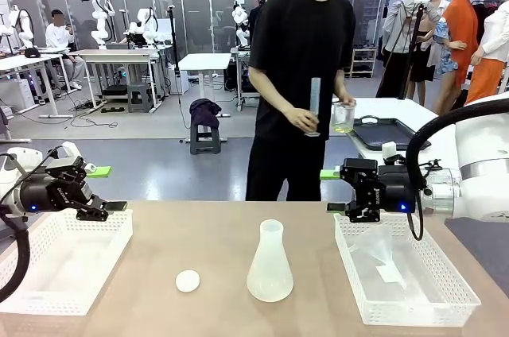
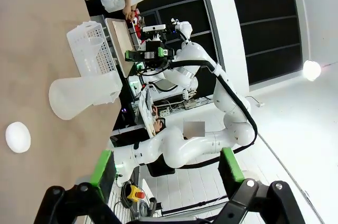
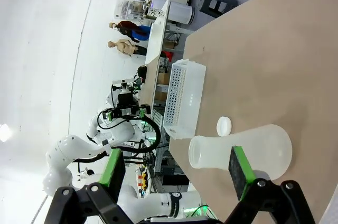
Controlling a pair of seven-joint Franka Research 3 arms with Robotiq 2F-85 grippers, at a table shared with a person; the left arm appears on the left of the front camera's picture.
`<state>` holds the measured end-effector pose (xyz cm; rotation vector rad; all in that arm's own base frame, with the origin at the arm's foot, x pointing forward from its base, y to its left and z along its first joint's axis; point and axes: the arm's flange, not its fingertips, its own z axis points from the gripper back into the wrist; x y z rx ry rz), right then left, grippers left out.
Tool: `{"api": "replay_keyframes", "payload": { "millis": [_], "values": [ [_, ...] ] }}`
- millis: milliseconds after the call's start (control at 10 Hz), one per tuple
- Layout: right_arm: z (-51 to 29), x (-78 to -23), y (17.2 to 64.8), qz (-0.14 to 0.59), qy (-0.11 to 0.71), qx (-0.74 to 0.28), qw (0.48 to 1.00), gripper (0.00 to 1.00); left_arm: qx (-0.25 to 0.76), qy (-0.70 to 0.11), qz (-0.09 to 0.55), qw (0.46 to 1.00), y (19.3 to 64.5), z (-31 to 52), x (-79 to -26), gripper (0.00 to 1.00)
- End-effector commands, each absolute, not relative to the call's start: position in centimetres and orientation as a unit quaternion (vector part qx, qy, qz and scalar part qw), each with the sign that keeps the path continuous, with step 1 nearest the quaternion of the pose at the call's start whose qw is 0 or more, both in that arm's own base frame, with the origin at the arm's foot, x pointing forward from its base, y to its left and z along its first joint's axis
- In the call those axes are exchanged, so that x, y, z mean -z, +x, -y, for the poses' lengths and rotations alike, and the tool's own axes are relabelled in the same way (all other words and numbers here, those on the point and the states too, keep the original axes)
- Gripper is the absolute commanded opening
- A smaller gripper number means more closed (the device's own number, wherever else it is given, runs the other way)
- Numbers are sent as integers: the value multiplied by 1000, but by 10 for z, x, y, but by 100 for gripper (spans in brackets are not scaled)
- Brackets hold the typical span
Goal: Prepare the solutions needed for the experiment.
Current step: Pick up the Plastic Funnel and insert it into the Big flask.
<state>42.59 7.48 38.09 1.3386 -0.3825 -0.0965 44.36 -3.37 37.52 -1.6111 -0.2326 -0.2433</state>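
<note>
disc point(image 1: 188, 280): small, white, round; flat on the table point(image 1: 223, 234), at 8 o'clock of the flask, near it.
flask point(image 1: 270, 265): translucent white cone, upright mid-table, mouth up.
left basket point(image 1: 48, 301): white mesh, at 9 o'clock of the flask, well apart.
right basket point(image 1: 413, 309): white mesh, at 3 o'clock of the flask; a small white piece lies inside.
left gripper point(image 1: 107, 188): above the left basket's far edge, jaws spread wide, holding nothing.
right gripper point(image 1: 332, 191): above the right basket's far edge, jaws spread wide, holding nothing.
person point(image 1: 298, 43): stands at 12 o'clock beyond the table; one hand point(image 1: 301, 120) holds an upright clear tube point(image 1: 315, 98), the other a small clear cup point(image 1: 343, 108).
solution point(image 1: 343, 121): pale yellow-green, in that cup, off the table, at 1 o'clock of the flask.
</note>
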Motion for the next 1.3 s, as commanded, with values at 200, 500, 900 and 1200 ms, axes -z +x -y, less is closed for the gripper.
{"api": "replay_keyframes", "payload": {
  "millis": [200,500,900,1200],
  "values": [
    [-54,-409,456,174,501,-140,836,100,111,-720,104,677,443,34,-375,100],
    [-48,-452,482,183,326,-375,848,100,111,-720,104,677,443,34,-375,100],
    [-49,-462,479,143,332,-331,872,100,111,-720,104,677,443,34,-375,100],
    [-49,-462,479,143,332,-331,872,100,111,-720,104,677,443,34,-375,100]
  ]
}}
